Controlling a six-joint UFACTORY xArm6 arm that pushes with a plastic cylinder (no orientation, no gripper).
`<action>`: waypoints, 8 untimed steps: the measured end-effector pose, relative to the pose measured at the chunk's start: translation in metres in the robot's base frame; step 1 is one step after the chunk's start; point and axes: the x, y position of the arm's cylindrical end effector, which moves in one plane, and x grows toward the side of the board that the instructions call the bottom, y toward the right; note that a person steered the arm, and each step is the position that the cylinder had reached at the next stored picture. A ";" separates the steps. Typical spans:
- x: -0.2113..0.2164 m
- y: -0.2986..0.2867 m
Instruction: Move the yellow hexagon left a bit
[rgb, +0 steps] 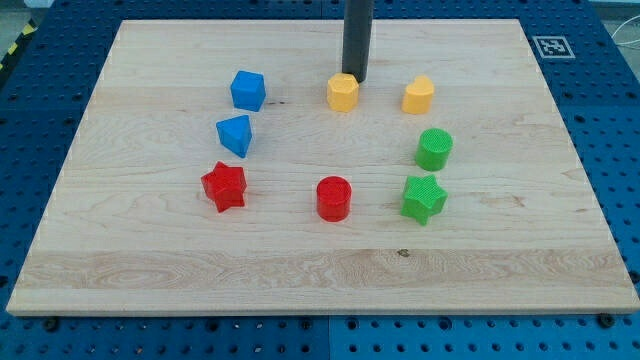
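Observation:
The yellow hexagon sits on the wooden board near the view's top centre. My tip rests just above and slightly right of it, touching or almost touching its upper right edge. The dark rod rises straight up out of the view's top. A second yellow block, with a heart shape, lies to the right of the hexagon.
A blue cube and a blue wedge-like block lie left of the hexagon. A red star, red cylinder, green cylinder and green star lie lower. The board's edge runs along the top.

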 end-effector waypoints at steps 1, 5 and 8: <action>-0.022 0.010; 0.004 0.044; 0.038 0.044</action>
